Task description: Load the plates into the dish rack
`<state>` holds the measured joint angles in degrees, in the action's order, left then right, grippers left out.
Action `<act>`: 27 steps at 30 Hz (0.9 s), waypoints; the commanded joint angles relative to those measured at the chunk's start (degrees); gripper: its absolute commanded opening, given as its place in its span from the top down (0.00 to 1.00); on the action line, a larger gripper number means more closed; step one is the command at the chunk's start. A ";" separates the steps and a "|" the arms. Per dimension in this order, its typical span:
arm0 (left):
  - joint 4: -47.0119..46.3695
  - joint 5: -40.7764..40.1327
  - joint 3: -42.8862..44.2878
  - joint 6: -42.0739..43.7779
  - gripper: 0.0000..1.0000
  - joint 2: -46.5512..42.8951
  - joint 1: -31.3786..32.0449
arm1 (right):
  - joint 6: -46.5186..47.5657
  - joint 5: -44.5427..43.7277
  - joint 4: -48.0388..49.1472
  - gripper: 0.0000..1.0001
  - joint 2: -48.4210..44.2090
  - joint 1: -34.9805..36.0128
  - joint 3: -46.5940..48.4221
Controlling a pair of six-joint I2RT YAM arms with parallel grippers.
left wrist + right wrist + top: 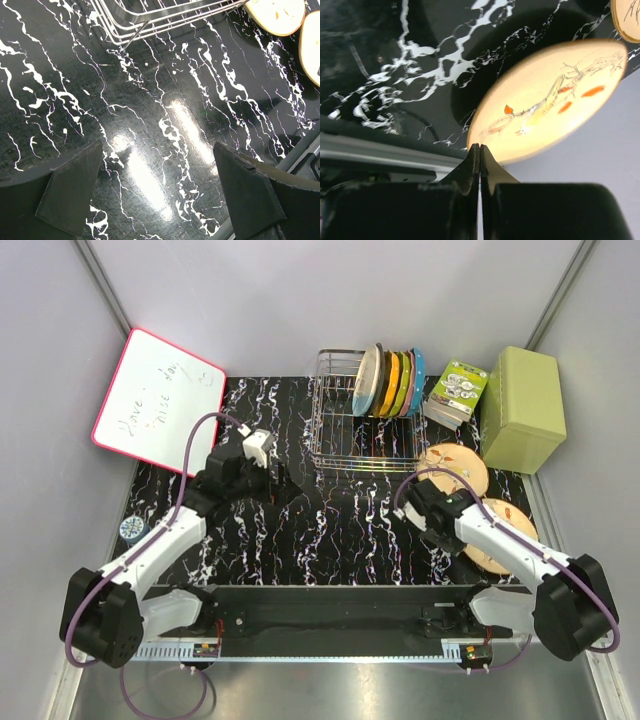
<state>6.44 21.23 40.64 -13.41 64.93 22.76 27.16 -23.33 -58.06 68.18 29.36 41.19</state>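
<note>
Because the peach-tan plate point(545, 100) is stiff, glazed, slippery and breakable, its thin rim is the best handhold. The right gripper point(479, 150) pinches it there, tilted off the table point(330, 530) right of the dish rack point(335, 430). The left gripper point(160, 185) hangs with its fingers wide apart, empty.

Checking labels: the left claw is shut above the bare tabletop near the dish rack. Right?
No. The left claw is open, fingers wide apart, as the left wrist view shows. It is above the tabletop near the dish rack.
</note>
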 commanded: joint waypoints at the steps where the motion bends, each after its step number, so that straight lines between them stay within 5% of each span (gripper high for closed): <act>1: -2.57 -0.31 -0.65 1.37 0.01 -2.52 -0.44 | -3.25 3.38 -6.35 1.00 -0.07 3.93 3.46; 9: -2.92 -1.46 -2.23 1.28 0.01 -4.63 -0.97 | -6.24 1.29 -3.30 0.98 4.50 7.37 9.08; 15: -1.87 -4.19 -3.29 0.23 0.01 -5.95 -1.32 | -12.20 5.04 1.02 0.40 2.75 -6.32 15.58; 18: -1.52 -4.79 -3.38 -0.04 0.01 -6.04 2.44 | -10.56 5.04 1.55 0.28 1.17 -11.41 15.76; 27: -13.44 -7.16 -1.80 -2.66 0.01 3.61 22.57 | -0.98 21.62 2.60 0.27 -2.35 -34.70 17.17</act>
<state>4.16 15.79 36.80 -13.39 62.52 38.79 20.56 -12.36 -56.58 67.79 3.25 56.38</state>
